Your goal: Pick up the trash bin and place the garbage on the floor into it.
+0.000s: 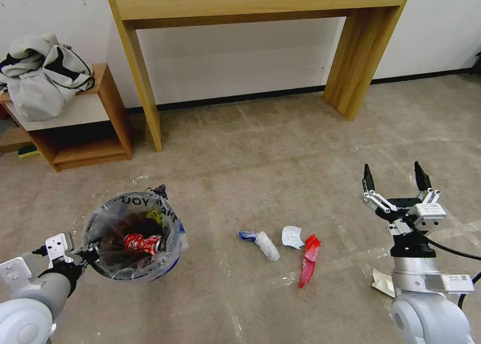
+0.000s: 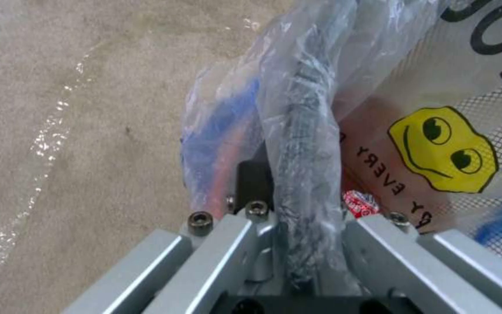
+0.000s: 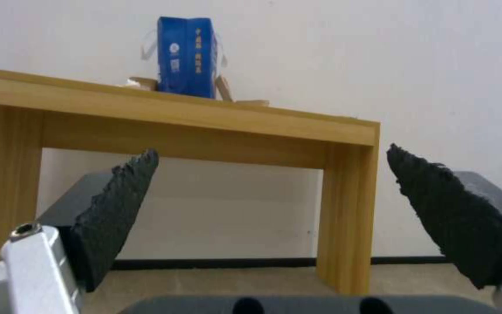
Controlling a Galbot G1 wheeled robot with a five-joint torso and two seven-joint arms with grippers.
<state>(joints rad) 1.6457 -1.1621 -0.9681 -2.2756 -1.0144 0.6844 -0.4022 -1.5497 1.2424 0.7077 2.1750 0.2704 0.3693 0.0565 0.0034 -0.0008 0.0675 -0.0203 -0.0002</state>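
Head view | left gripper [image 1: 89, 254] clenching trash bin [image 1: 131, 234] rim | right gripper [image 1: 396, 184] hovering, jaws spread | next likely: reaching for red wrapper [image 1: 309, 260]

The left gripper [image 1: 89, 254] is low on the left, its jaws clamped together. The right gripper [image 1: 396, 176] is raised, pointing forward, its fingers [image 3: 117, 209] spread wide.
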